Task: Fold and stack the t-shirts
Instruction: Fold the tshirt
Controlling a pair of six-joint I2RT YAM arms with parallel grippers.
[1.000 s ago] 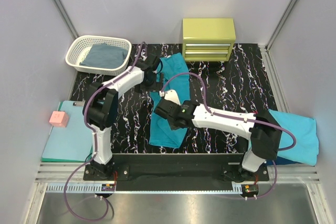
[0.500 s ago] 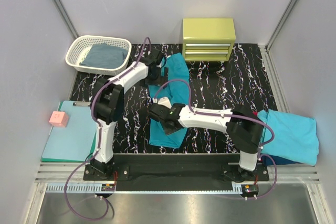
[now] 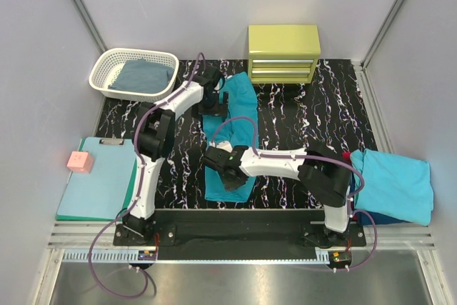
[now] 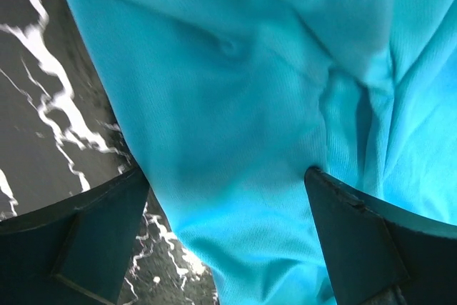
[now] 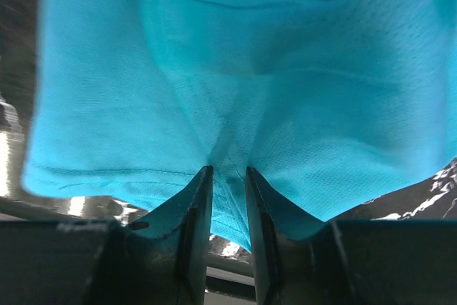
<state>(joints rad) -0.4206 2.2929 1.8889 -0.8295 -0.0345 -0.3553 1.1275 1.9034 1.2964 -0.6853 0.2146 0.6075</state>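
On the black marbled mat [image 3: 314, 119], at its middle, you have the teal t-shirt [image 3: 243, 98] lying as a long, rumpled strip. It runs from just beside the yellow-green drawer unit [image 3: 283, 53] toward the near edge.

Your left gripper [image 3: 216, 101] sits at the far end of that strip. The left wrist view shows its 2 fingers [image 4: 100, 226] spread wide, the cloth passing under and between them, nothing clamped.

Your right gripper [image 3: 223, 171] sits on the near part of the same shirt. The right wrist view shows its 2 fingers [image 5: 191, 212] drawn close together, pinching a raised fold of the teal cloth.

Note 1 lighter turquoise t-shirt [image 3: 396, 183] lying folded at the right edge of the table, well apart from both grippers. The white basket [image 3: 102, 76] at the far left holds 1 folded slate-blue garment [image 3: 143, 75]. Left of the mat lies the mint-green clipboard [image 3: 96, 191], with 1 pink block [image 3: 79, 162] resting on its far corner
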